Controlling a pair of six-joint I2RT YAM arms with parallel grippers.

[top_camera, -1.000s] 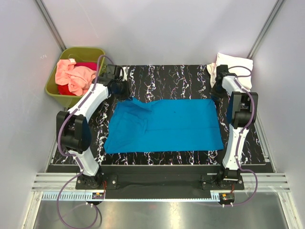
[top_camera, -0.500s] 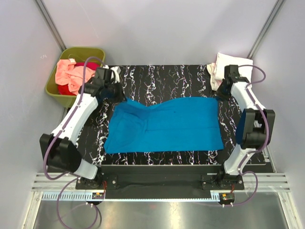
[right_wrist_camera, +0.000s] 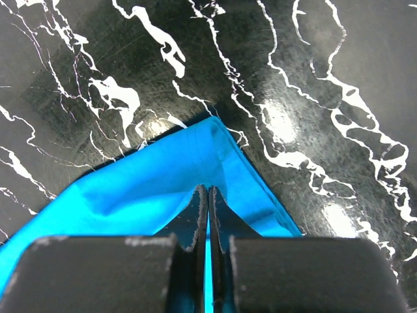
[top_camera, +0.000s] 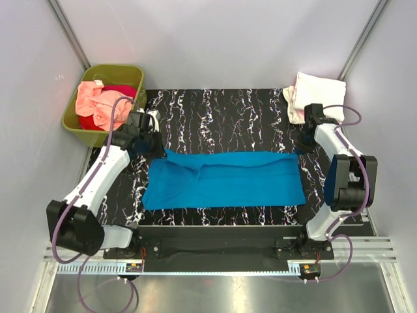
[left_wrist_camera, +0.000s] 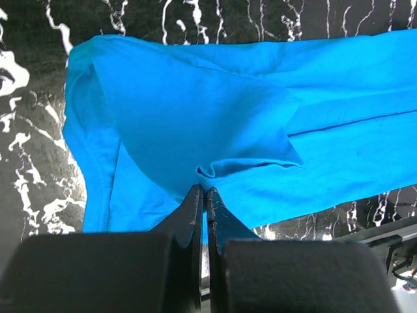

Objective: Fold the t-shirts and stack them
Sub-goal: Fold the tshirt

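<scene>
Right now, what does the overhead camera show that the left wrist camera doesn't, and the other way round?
Only overhead: the olive-green tub holding a salmon shirt and a red shirt, plus a cream-white shirt at the far right. Only the left wrist: the left claw, shut, pinching a pucker of cloth, close up. Both: the bright blue t-shirt on the black marbled table.

Matt cloth t-shirt [top_camera: 225, 179], glossy marbled table [top_camera: 221, 107]

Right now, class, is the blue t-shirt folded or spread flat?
Partly folded: the blue t-shirt has its far edge doubled over itself, with the left gripper and right gripper each shut on one end.
</scene>
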